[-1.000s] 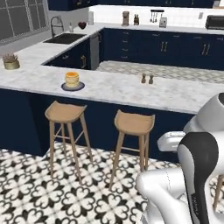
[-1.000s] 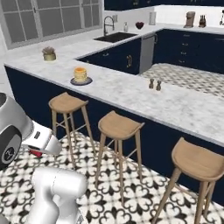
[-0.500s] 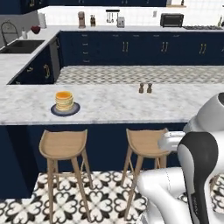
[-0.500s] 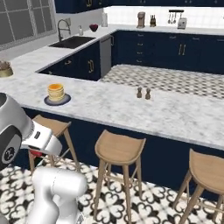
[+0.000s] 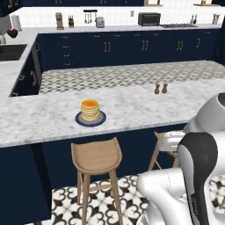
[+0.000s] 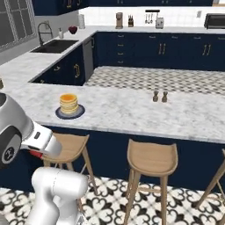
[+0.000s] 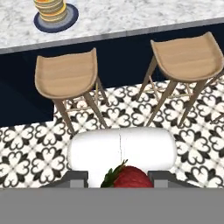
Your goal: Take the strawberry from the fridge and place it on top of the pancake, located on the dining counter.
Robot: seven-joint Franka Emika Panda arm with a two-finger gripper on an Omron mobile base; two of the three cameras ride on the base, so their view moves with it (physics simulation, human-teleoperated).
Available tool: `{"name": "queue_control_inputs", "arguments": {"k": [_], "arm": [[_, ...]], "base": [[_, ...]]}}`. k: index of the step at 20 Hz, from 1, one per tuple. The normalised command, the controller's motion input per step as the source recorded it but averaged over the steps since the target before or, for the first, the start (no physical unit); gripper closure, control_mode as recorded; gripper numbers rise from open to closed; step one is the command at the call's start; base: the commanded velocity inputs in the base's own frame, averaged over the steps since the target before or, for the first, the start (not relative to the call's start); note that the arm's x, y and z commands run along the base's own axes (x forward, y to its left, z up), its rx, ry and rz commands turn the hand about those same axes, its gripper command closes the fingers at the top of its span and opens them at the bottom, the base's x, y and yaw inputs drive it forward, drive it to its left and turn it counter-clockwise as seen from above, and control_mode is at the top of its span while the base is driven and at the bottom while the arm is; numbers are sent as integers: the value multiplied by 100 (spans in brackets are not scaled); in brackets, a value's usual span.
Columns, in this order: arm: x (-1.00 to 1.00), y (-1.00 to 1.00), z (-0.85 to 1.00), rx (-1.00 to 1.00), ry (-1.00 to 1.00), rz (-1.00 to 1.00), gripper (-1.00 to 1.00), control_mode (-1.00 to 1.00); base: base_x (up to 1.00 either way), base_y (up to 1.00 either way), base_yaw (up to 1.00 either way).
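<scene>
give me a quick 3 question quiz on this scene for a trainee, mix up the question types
1. True or false: the strawberry already sits on the pancake.
2. What does the claw hold? A) a pepper shaker B) the strawberry C) nothing
3. Fill in: the pancake's plate rests on the dining counter, straight above a wooden ____.

Key
1. False: it sits between the claw's fingers, high over the floor in front of the stools.
2. B
3. stool
</scene>
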Motion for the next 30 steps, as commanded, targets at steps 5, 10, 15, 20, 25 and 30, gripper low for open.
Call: {"name": "queue_control_inputs", "arguments": {"k": [5, 10, 15, 20, 25, 30], "arm": [[0, 0, 0, 0, 0, 0, 100, 100], [0, 0, 0, 0, 0, 0, 100, 100], [0, 0, 0, 0, 0, 0, 100, 100], [0, 0, 0, 0, 0, 0, 100, 100], [0, 0, 0, 0, 0, 0, 100, 100], [40, 0, 1, -1, 0, 3, 100, -100]], "base": [[52, 100, -22], [78, 100, -13], [74, 46, -5], [71, 26, 0], [58, 43, 15], [18, 4, 6]]}}
